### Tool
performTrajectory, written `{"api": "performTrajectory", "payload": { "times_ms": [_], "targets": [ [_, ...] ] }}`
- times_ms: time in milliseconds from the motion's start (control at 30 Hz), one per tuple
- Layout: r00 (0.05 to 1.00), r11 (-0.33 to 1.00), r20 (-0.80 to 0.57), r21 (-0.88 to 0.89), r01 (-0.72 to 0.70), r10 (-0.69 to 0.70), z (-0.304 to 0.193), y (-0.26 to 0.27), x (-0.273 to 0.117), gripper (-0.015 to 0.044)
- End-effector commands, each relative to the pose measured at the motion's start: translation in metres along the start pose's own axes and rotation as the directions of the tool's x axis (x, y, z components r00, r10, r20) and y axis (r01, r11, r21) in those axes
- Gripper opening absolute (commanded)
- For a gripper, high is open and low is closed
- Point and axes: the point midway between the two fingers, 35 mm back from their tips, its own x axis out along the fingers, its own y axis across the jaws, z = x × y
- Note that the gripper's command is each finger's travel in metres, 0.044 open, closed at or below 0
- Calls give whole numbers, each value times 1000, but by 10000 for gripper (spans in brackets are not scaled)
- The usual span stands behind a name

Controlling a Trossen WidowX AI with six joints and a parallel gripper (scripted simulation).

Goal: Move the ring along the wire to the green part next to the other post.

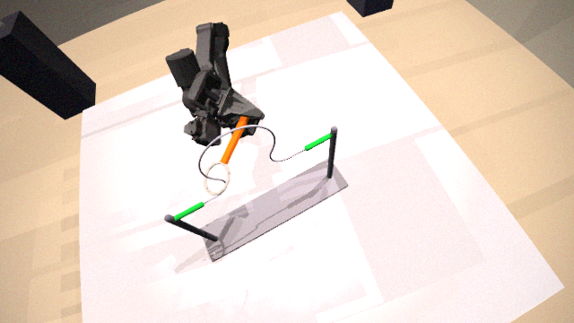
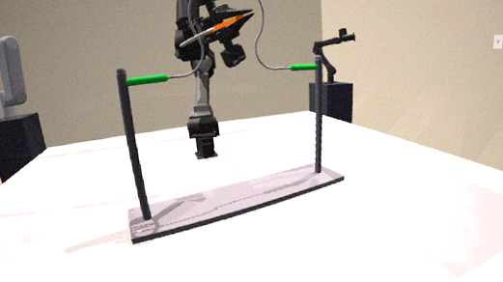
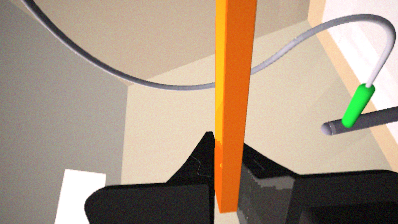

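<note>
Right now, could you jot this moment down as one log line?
fingers: shut on orange handle | ring: off both green parts | release: not done

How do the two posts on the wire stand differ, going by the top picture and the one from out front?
From out front, the left post looks taller and thicker than the right post. From the top, the left post slants sideways across the picture, while the right post runs nearly straight up it. The ring is nearer the left post than the right post. Both are dark, with a green part of the wire at the top.
</note>
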Motion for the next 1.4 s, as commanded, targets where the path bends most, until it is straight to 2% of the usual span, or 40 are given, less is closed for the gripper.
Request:
{"api": "performTrajectory", "payload": {
  "times_ms": [0,733,1367],
  "targets": [
    [1000,1000,-1,18,2,-2,2,6,1,-150],
    [990,979,12,-146,144,-144,3,4,0,-150],
    [948,882,71,-349,315,-311,6,-9,-2,-150]
  ]
}}
